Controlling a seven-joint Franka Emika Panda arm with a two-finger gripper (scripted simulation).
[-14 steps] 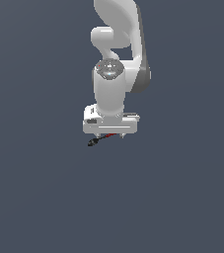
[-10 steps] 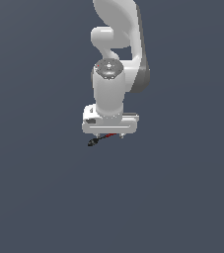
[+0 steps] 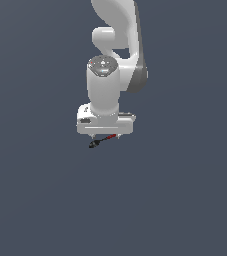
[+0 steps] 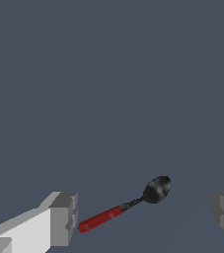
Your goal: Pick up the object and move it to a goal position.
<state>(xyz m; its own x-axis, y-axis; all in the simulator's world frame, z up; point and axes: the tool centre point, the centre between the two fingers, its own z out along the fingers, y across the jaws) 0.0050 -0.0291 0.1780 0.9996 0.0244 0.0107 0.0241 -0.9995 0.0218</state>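
No writing or label can be read anywhere. The hand (image 4: 143,217) is spread wide, its two fingers (image 4: 63,219) well apart and gripping nothing. The object (image 4: 126,205) lies on the grey floor (image 4: 108,74) between them, its long axis slanted, red handle end close to one finger, black head toward the other.

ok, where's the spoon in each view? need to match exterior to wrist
Exterior view: the spoon lies just under the white gripper, black head toward the exterior view's left, red handle mostly visible just below the hand.
Wrist view: the spoon lies whole between the two open fingers, red handle end nearest that finger, not clamped.
Shared landmark: the round black head.
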